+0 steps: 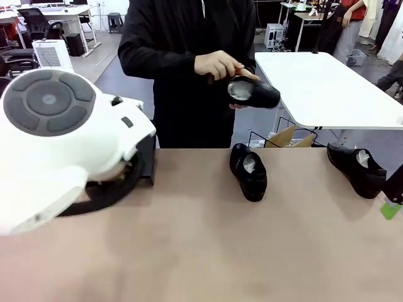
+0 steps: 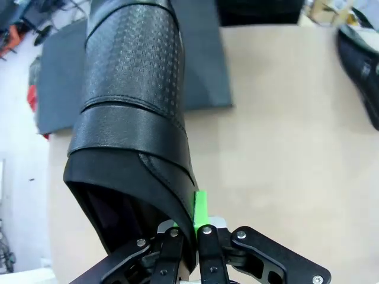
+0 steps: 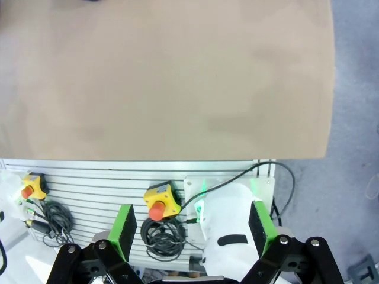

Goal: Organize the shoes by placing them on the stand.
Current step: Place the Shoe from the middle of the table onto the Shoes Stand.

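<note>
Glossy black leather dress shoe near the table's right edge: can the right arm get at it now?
Probably yes: the right gripper is open and empty, close beside the glossy black leather shoe in the front view, with bare tan table between them. It may need to turn toward it.

Left wrist view: gripped shoe (image 2: 130, 106) cut off at 12 o'clock edge; second shoe (image 2: 362, 71) cut off at 3 o'clock edge. Front view: right gripper (image 1: 391, 204) cut off at 3 o'clock edge; hand-held shoe (image 1: 255, 93) at 1 o'clock motion-blurred.
</note>
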`<state>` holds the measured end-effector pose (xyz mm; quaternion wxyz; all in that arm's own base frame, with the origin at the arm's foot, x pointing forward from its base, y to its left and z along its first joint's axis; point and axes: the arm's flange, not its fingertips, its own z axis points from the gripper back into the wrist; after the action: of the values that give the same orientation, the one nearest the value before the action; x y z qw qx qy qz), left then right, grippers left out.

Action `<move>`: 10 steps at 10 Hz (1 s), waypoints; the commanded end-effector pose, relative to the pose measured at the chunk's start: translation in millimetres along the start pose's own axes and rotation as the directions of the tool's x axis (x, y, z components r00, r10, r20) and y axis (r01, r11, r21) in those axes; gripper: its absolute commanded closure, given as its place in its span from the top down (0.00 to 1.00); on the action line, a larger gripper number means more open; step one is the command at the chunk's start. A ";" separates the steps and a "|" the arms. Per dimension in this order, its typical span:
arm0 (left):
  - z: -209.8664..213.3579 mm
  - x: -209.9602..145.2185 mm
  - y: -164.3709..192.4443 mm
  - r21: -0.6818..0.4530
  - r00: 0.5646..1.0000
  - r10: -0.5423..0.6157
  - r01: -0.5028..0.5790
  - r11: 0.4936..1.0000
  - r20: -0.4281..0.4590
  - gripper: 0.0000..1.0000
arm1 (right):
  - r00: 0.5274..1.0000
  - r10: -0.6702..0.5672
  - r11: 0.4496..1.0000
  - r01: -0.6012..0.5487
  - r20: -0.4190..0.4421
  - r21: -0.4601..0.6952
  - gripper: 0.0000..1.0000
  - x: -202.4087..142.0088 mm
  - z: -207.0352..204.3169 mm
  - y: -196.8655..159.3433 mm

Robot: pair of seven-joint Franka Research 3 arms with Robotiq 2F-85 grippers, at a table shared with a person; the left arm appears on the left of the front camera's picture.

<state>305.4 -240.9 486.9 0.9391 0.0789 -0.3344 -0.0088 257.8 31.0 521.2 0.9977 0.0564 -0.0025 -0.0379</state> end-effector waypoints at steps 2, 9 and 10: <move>-42.6 75.0 44.7 0.156 0.996 -0.038 0.025 0.987 0.080 0.00 | 1.000 -0.010 1.000 0.010 -0.001 0.016 1.00 0.3 0.3 1.6; -148.9 120.6 39.6 0.040 0.988 -0.155 0.155 0.987 0.006 0.00 | 1.000 -0.010 1.000 0.010 -0.001 0.016 1.00 0.3 0.3 1.6; -157.6 120.6 42.5 0.039 0.989 -0.149 0.149 0.988 -0.010 0.00 | 1.000 -0.010 1.000 0.010 -0.001 0.016 1.00 0.3 0.3 1.6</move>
<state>487.1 -185.9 444.4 0.9399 0.1072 -0.3137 -0.0821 257.7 31.0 521.2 0.9977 0.0564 -0.0025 -0.0379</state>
